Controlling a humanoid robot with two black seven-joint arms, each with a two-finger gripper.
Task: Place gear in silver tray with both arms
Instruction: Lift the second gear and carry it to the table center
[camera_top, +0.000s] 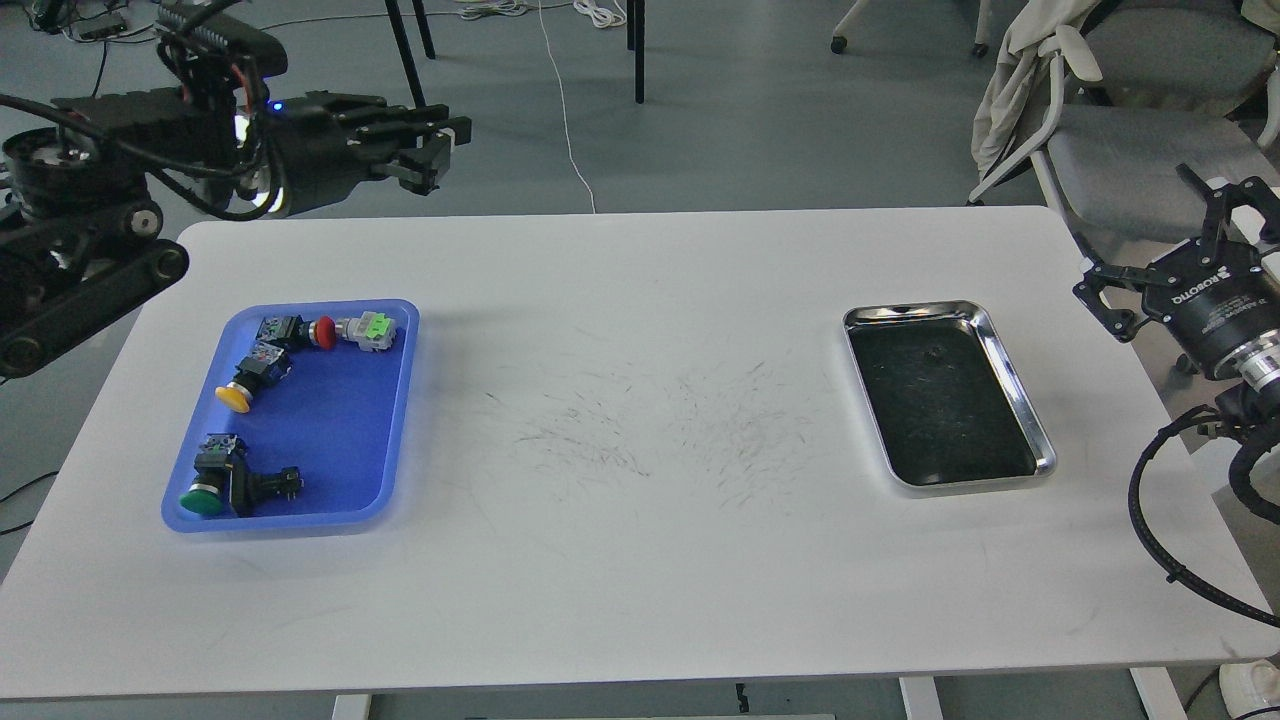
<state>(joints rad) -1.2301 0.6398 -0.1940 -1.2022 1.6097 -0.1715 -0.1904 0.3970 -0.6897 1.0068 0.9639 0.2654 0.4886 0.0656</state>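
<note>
The silver tray, with a shiny rim and a dark scratched bottom, lies on the right part of the white table. A tiny dark speck sits near its far end; I cannot tell what it is. No gear shows clearly anywhere. My left gripper is raised high above the table's far left edge, its fingers pressed together. I cannot make out anything between them. My right gripper hovers off the table's right edge beside the silver tray, open and empty.
A blue plastic tray at the left holds several push-button switches: red, yellow, green. A grey chair stands behind the right corner. Cables hang from my right arm.
</note>
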